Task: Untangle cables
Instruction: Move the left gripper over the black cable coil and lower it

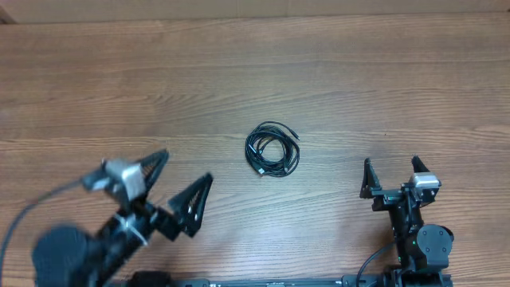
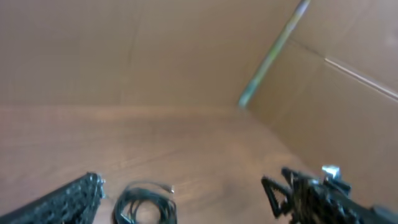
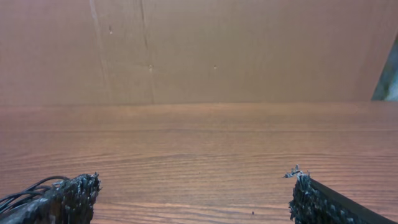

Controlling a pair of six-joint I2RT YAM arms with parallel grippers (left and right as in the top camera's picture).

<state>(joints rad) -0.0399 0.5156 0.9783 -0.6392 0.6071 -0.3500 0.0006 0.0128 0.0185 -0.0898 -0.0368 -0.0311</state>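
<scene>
The cables (image 1: 272, 149) lie as one small black coil on the wooden table near its middle, with a plug end sticking out at the upper right. My left gripper (image 1: 185, 171) is open and empty, left of the coil and apart from it. In the left wrist view the coil (image 2: 146, 204) lies at the bottom edge, beside my left finger (image 2: 71, 199). My right gripper (image 1: 391, 166) is open and empty, right of the coil. In the right wrist view a bit of the cables (image 3: 28, 188) shows behind the left finger.
The wooden table (image 1: 255, 80) stretches bare to the far edge. Brown cardboard walls (image 3: 217, 50) stand behind the table. In the left wrist view the right arm (image 2: 317, 196) shows at lower right, and a blurred pale strip (image 2: 273, 53) runs along a wall corner.
</scene>
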